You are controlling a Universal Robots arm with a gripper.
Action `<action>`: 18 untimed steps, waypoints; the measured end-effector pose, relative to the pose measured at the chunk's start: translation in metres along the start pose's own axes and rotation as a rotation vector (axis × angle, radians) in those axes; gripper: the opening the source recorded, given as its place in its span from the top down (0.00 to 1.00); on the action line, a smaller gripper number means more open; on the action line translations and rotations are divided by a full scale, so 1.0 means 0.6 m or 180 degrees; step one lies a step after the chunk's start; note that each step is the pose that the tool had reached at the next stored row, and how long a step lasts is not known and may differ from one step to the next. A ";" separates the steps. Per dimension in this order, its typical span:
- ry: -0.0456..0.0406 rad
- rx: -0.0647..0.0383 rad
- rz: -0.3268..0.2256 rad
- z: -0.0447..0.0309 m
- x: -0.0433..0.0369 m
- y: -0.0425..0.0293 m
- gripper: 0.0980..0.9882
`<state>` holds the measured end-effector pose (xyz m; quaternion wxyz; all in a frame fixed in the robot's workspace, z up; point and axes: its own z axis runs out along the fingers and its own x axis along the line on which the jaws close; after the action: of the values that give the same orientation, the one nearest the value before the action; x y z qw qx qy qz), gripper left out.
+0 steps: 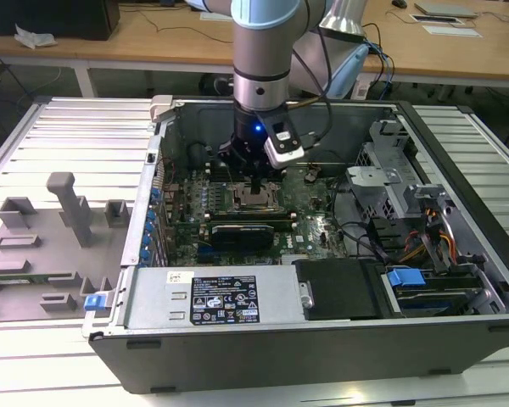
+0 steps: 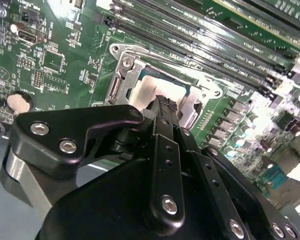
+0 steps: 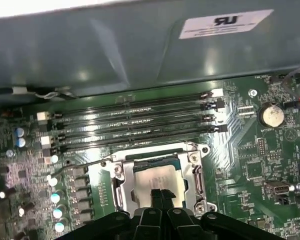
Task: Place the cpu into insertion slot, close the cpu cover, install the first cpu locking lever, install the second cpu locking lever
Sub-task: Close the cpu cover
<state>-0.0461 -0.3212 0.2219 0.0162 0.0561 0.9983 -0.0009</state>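
Cpu (image 3: 157, 177) lies flat in the slot (image 1: 242, 202), its pale face showing through the opening of the cover (image 3: 121, 186), which appears to be down around it. The main risk, as I judge it, is pressure in the wrong place. If the tips bear on the chip's face instead of the cover's frame, they could scratch it or tilt the chip on the contacts. A thin wire lever (image 3: 82, 165) stands off beside the socket and looks unlatched, so the cover is likely held by nothing and could spring up or shift when nudged. A sideways drag could also catch the frame's edge. The gripper (image 3: 160, 196) hangs right over the socket, fingers pressed together with nothing between them. In both wrist views its tips sit over the nearer part of the cpu, touching it or just above; I cannot tell which.
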 end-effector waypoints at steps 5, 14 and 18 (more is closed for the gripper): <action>0.0000 -0.0003 -0.0088 0.001 0.010 -0.011 0.99; 0.0002 -0.0018 -0.0116 0.014 0.042 -0.014 0.99; 0.0003 -0.0036 -0.0233 0.024 0.046 -0.015 0.99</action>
<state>-0.0738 -0.3270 0.2068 0.0160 0.0194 0.9997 0.0042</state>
